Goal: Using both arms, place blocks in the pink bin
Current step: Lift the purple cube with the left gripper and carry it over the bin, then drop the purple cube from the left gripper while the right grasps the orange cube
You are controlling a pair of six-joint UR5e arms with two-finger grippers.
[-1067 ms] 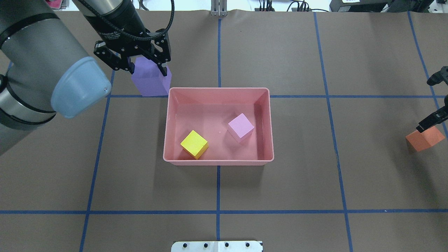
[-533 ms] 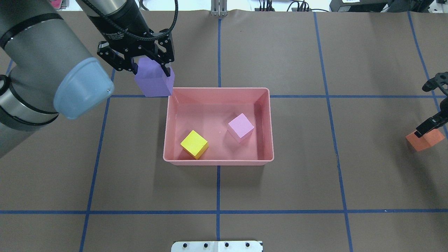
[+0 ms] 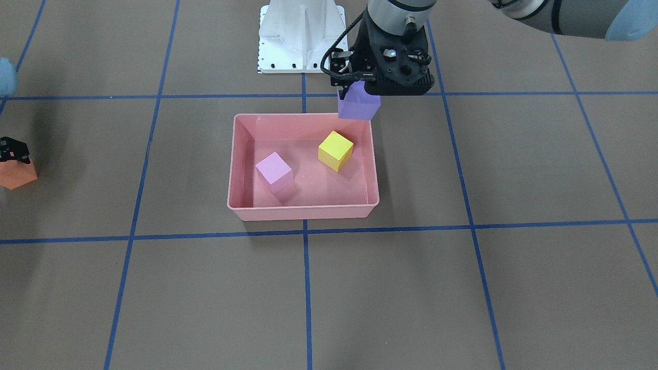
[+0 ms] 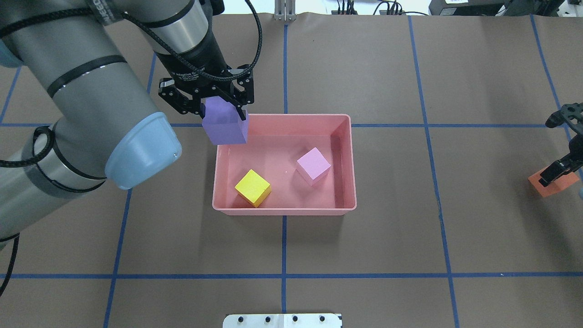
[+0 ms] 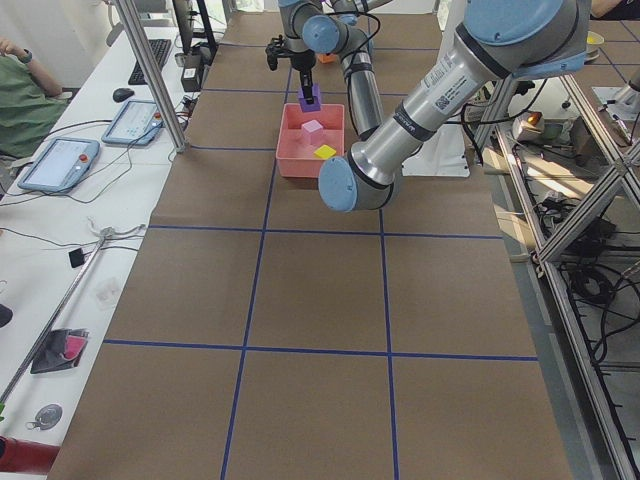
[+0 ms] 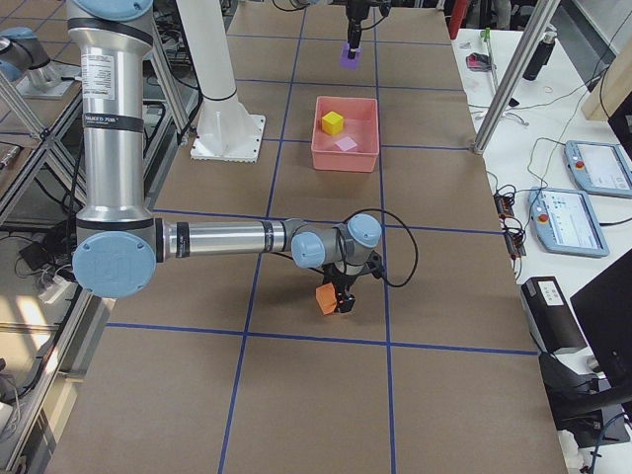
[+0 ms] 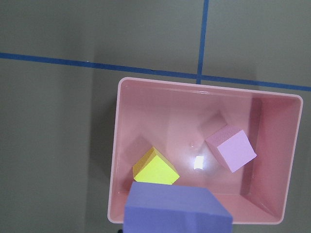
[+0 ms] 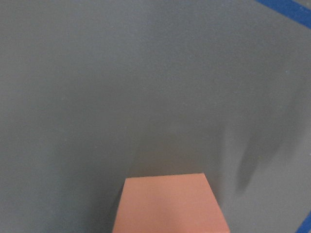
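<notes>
My left gripper (image 4: 222, 114) is shut on the purple block (image 4: 225, 130) and holds it in the air over the far left corner of the pink bin (image 4: 284, 210). The yellow block (image 4: 252, 187) and the light pink block (image 4: 313, 165) lie inside the bin. At the right edge, my right gripper (image 4: 558, 171) is down on the orange block (image 4: 553, 187), which sits on the table. The right wrist view shows the orange block (image 8: 167, 204) close below. I cannot tell whether its fingers are closed on the block.
The brown table cover has blue tape grid lines. The white robot base (image 3: 300, 36) stands on the near side of the bin. Operator desks with tablets (image 5: 60, 160) line the far side of the table.
My left gripper has carried the purple block right and toward the bin, from beside its far left corner to over it. My right gripper has come lower onto the orange block.
</notes>
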